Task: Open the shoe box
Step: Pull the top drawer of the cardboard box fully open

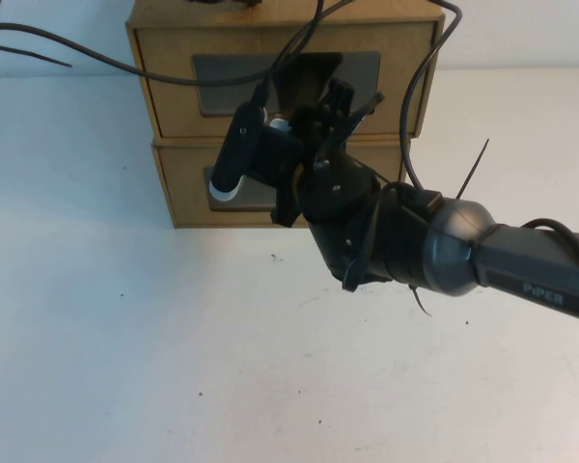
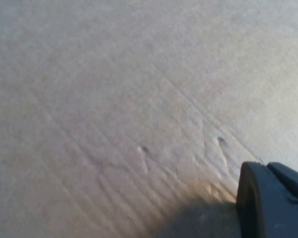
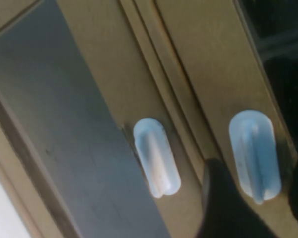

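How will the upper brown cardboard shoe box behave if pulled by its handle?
Probably light, the upper brown cardboard shoe box may slide off the lower box. The smooth pale blue handle between the right hand's fingers looks slippery. The left hand is at the top of the upper box.

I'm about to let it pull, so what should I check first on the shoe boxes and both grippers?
1. Upper box and lower box both shut: ok.
2. Right gripper at their front: ok.
3. Its jaws open: ok.
4. Pale handle lined up between its fingers: cannot tell.
5. Left gripper out of the way, over a creased surface: ok.
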Available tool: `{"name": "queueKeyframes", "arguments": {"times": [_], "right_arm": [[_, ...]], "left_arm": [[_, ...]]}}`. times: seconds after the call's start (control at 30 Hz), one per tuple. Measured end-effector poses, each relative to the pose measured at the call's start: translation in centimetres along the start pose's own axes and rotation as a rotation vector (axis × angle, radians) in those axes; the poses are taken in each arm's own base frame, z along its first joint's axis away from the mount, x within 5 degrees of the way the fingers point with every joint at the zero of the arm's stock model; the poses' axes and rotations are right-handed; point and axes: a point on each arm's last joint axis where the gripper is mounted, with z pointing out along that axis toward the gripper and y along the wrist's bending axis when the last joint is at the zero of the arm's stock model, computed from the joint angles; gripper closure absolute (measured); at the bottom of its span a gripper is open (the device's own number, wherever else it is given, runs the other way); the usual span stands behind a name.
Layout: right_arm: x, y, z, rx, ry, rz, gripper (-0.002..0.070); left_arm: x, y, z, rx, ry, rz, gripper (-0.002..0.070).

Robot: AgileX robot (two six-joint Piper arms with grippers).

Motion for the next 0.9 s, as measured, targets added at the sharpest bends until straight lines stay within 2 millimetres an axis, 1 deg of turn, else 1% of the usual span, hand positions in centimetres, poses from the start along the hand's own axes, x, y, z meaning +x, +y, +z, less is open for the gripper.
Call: {"name": "queueKeyframes", "arguments": {"times": [0.5,0.63,0.8,0.87,0.9], "right_arm": [[0.42,-0.39,0.57,-0.035,-0.028,-0.001,0.0411],[0.52,-0.47,0.64,-0.035,-0.027,0.0,0.0465],[0.48,-0.62,0.58,-0.032,-0.029,-0.003,0.0573],[0.43,-0.56,0.57,-0.038,-0.034,-0.003,0.0631],[0.43,-0.56,0.57,-0.038,-0.034,-0.003,0.0643]], "left_arm": [[0.0,0.0,0.0,0.0,0.0,0.0,0.068],[0.0,0.0,0.0,0.0,0.0,0.0,0.068],[0.0,0.0,0.0,0.0,0.0,0.0,0.068],[0.0,0.0,0.0,0.0,0.0,0.0,0.068],[0.0,0.0,0.0,0.0,0.0,0.0,0.068]]}}
